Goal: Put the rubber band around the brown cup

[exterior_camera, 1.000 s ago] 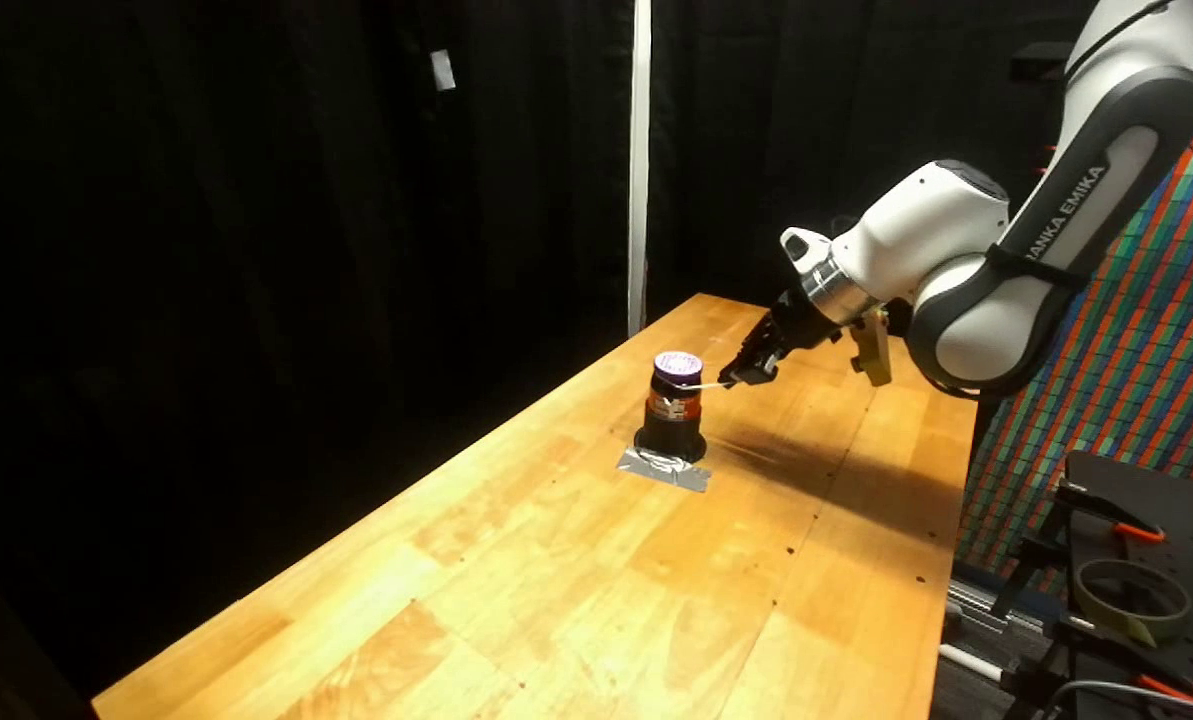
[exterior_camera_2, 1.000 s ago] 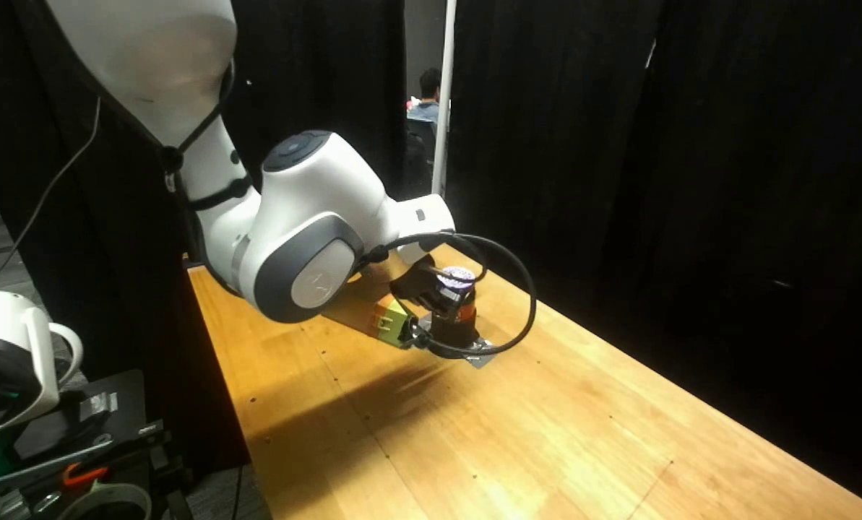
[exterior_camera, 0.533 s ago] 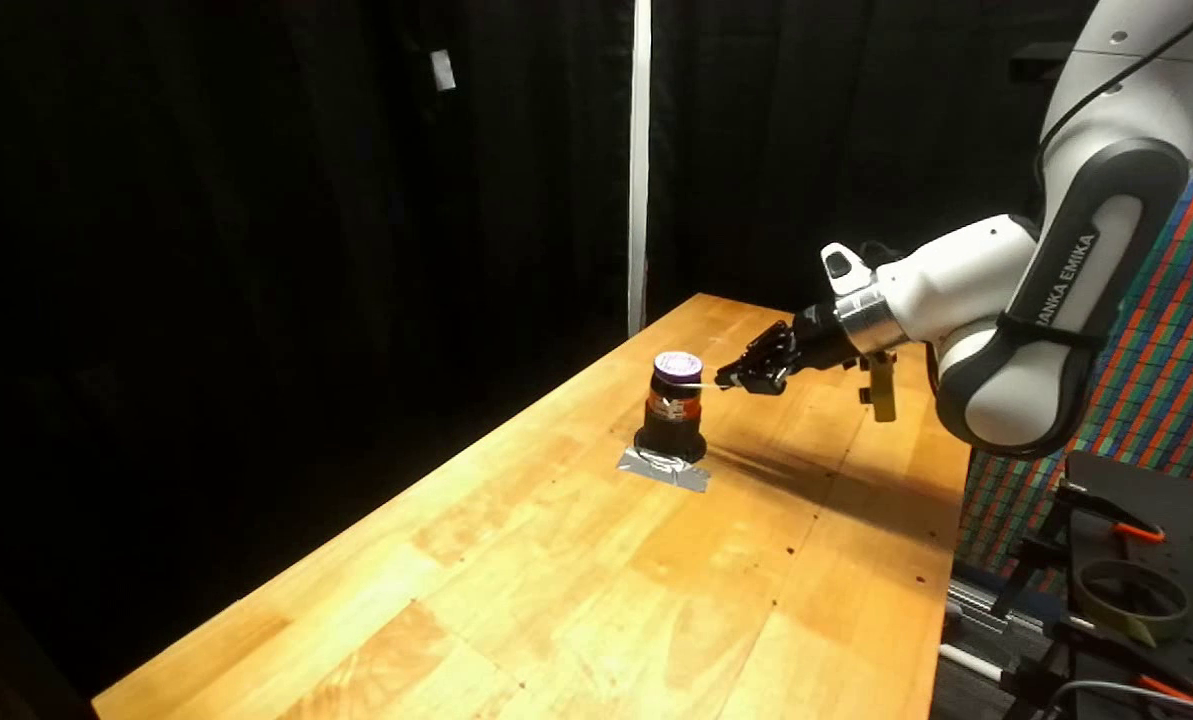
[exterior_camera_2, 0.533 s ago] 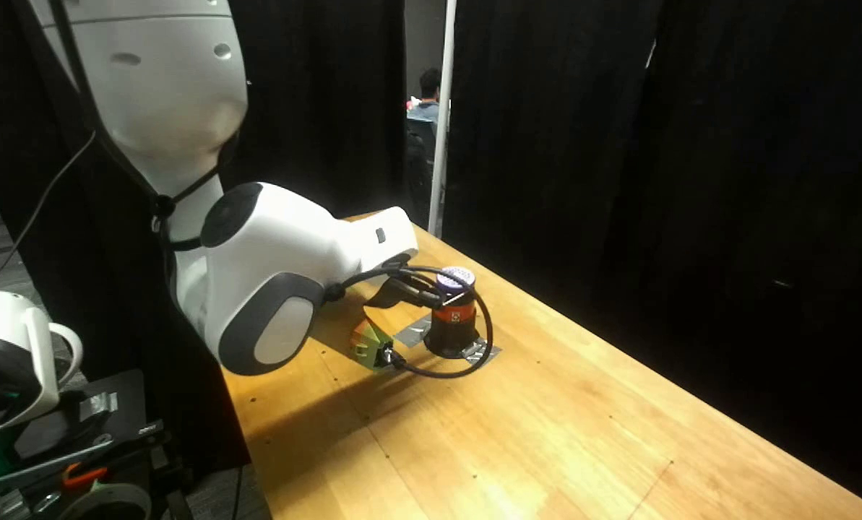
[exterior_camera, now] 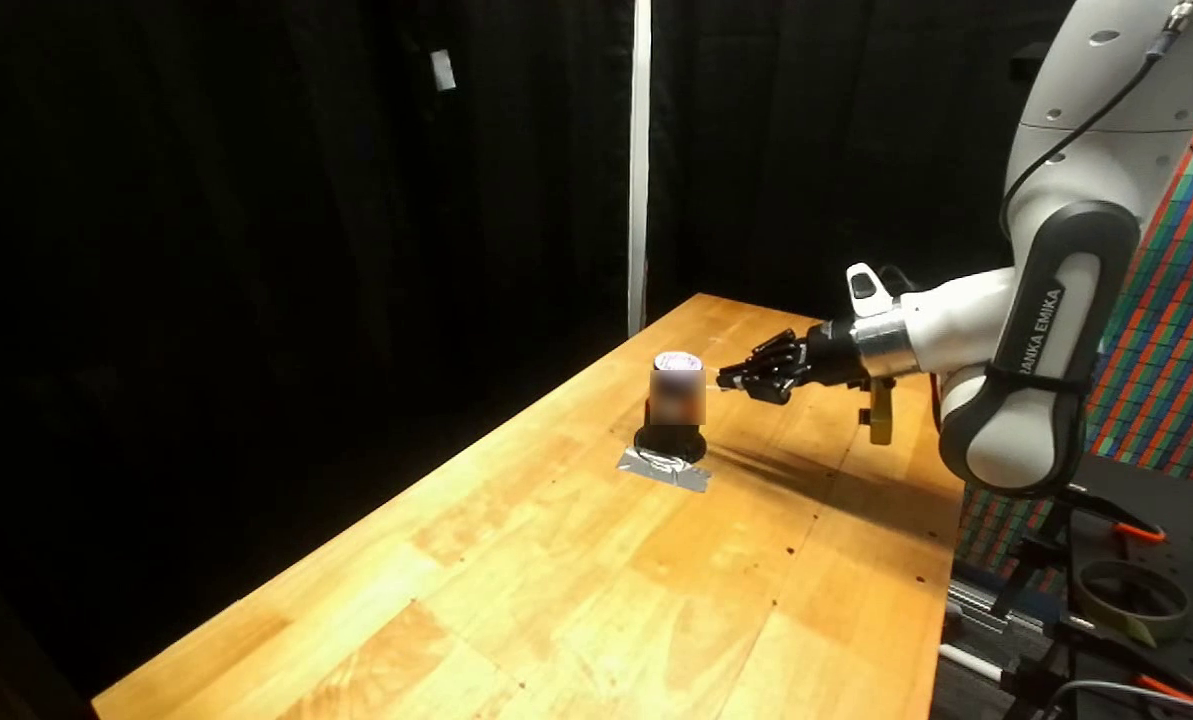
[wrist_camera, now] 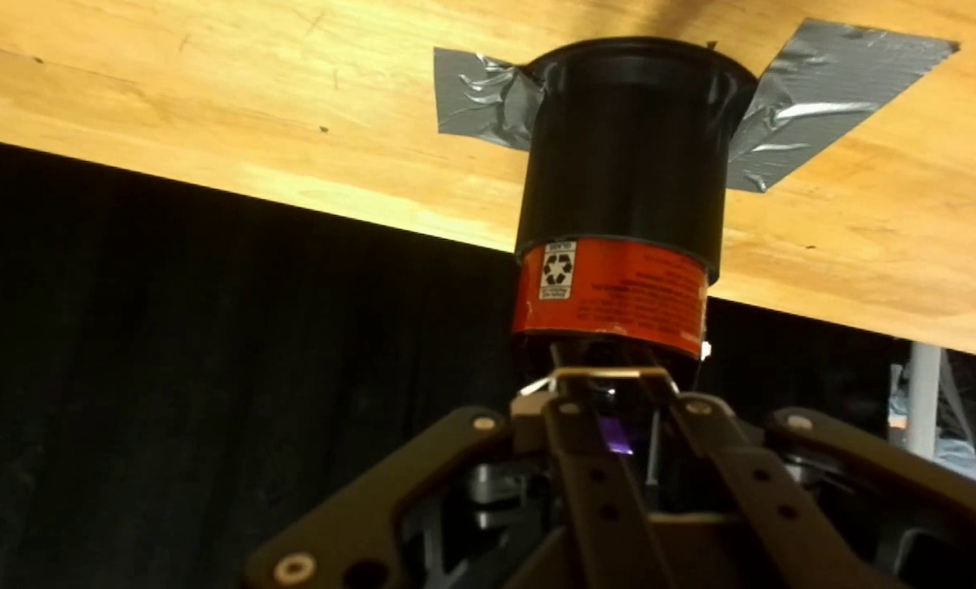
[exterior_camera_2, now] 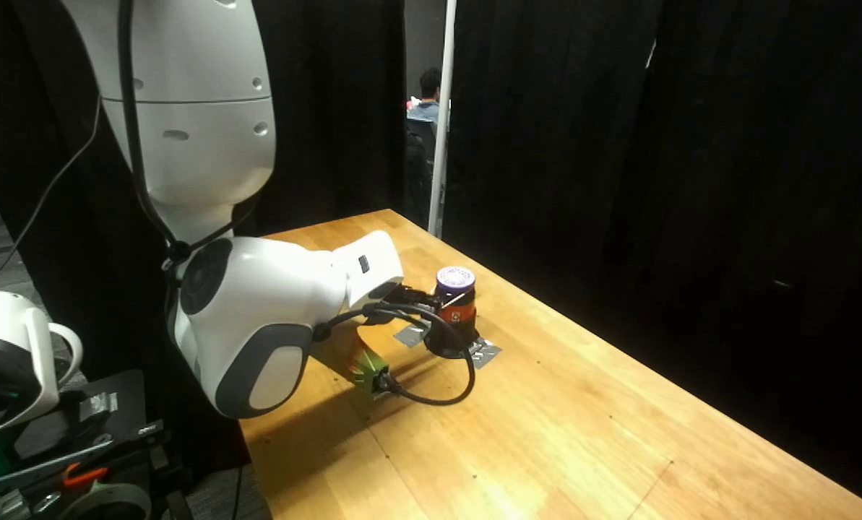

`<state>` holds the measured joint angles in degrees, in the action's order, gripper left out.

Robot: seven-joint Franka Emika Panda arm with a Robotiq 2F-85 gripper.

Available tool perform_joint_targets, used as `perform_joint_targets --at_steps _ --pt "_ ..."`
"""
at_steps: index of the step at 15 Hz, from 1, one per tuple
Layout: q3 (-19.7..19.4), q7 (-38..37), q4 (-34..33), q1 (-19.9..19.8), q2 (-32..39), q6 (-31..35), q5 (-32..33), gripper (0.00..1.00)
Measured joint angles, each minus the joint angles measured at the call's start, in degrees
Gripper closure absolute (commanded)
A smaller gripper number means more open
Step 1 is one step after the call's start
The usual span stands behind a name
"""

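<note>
The brown cup [exterior_camera_2: 457, 315], a dark upright jar with an orange label and purple-white top, stands taped to the table in both exterior views [exterior_camera: 672, 440]; its middle is blurred in an exterior view. In the wrist view the cup [wrist_camera: 614, 290] appears inverted. My gripper [exterior_camera: 724, 381] points level at its upper side, fingertips just beside it. In the wrist view the gripper's fingers [wrist_camera: 618, 384] stand a little apart, and the pale rubber band [wrist_camera: 610, 373] spans their tips. The band also shows as a thin line by the cup [exterior_camera_2: 457, 298]. Its far part is hidden.
Grey tape [wrist_camera: 839, 98] holds the cup's base on the wooden table [exterior_camera: 596, 580]. A black cable loop [exterior_camera_2: 449, 401] and a yellow-green mount [exterior_camera_2: 367, 368] hang below my wrist. A side stand with a tape roll [exterior_camera: 1134, 600] is beyond the table edge.
My wrist and forearm have dropped and drawn back, so the gripper has tilted from sloping down to nearly level. Its fingertips stay beside the cup, which has not moved.
</note>
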<state>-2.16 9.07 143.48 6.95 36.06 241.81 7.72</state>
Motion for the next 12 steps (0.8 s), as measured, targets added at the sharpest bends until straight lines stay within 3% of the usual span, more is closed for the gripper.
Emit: perform_joint_targets --at_steps 7,8,9,12 --pt "0.5 0.0 -4.7 0.0 0.2 -0.3 0.0 0.82" --pt "0.5 0.0 -4.7 0.0 0.2 -0.3 0.0 0.74" --pt "0.5 0.0 -4.7 0.0 0.2 -0.3 0.0 0.54" --pt "0.4 0.5 -4.0 0.0 -0.3 -1.3 -0.6 0.33"
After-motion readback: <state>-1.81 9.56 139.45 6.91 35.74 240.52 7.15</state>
